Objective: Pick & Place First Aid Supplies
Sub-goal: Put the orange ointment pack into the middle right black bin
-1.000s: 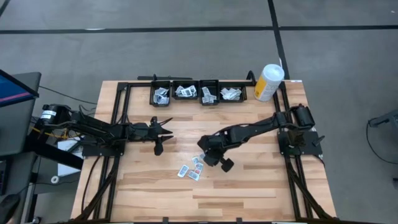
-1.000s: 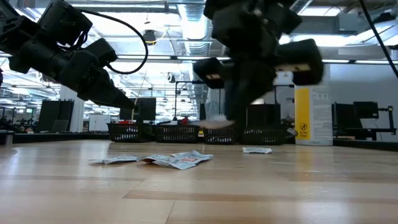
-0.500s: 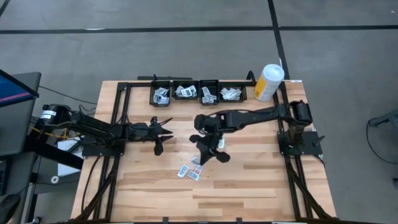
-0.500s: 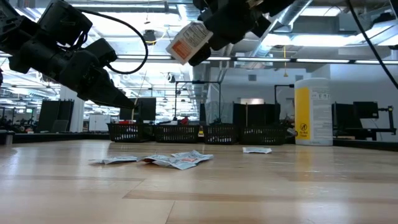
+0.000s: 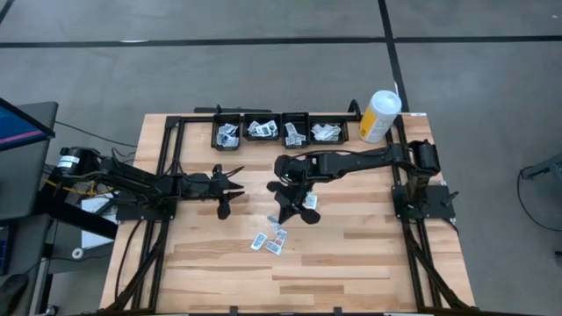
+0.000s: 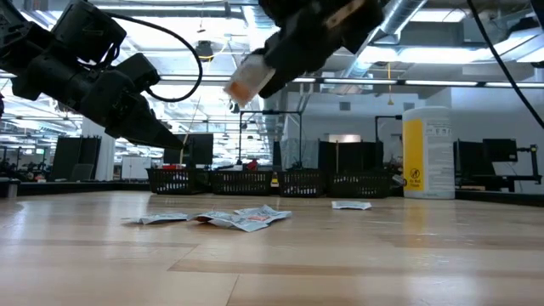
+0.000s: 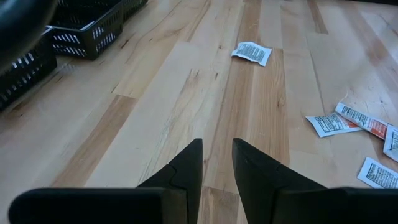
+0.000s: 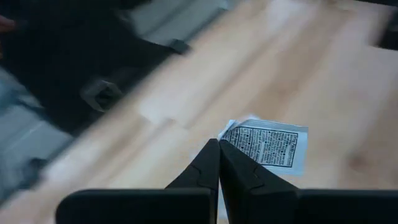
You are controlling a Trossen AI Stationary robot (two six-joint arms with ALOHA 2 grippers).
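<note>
- The right pincer is raised above the middle of the table, its fingers pressed together on the corner of a white packet with dense black print too small to read.
- In the low view the packet shows orange and white in the right pincer; its writing cannot be made out.
- The left pincer hovers over the table's left part with a narrow gap between its fingers, nothing between them.
- Loose packets lie in a small cluster on the table's middle; one has an orange band, text unreadable.
- More packets fill four black bins along the far edge.
- A white-and-yellow canister stands beside the bins, its print illegible.
</note>
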